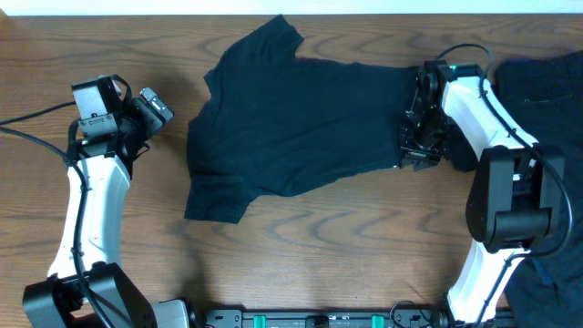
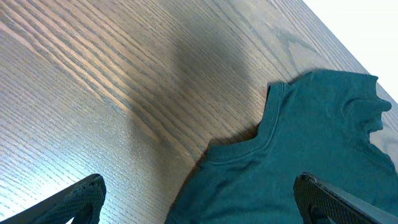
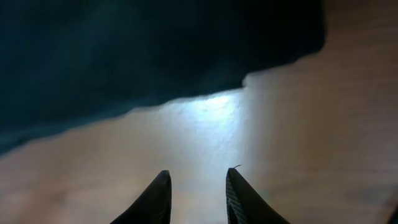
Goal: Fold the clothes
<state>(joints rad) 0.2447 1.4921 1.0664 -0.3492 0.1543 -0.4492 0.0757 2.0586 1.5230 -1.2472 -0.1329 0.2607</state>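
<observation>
A dark navy T-shirt [image 1: 301, 118], one of the clothes, lies spread flat on the wooden table, its sleeves toward the left. My right gripper [image 1: 414, 146] sits at the shirt's right edge. In the right wrist view its jaws [image 3: 198, 173] stand a little apart over bare wood with nothing between them, and the shirt's edge [image 3: 124, 50] lies just beyond the tips. My left gripper [image 1: 150, 109] is left of the shirt, apart from it, and wide open. The left wrist view shows a hemmed part of the shirt [image 2: 298, 155] ahead of the empty open jaws [image 2: 199, 183].
More dark clothes lie at the table's right edge [image 1: 547, 77] and at the bottom right corner [image 1: 551, 282], partly behind the right arm [image 1: 506, 196]. Bare wood [image 1: 319, 255] stretches in front of the shirt. A black cable [image 1: 27, 137] runs by the left arm.
</observation>
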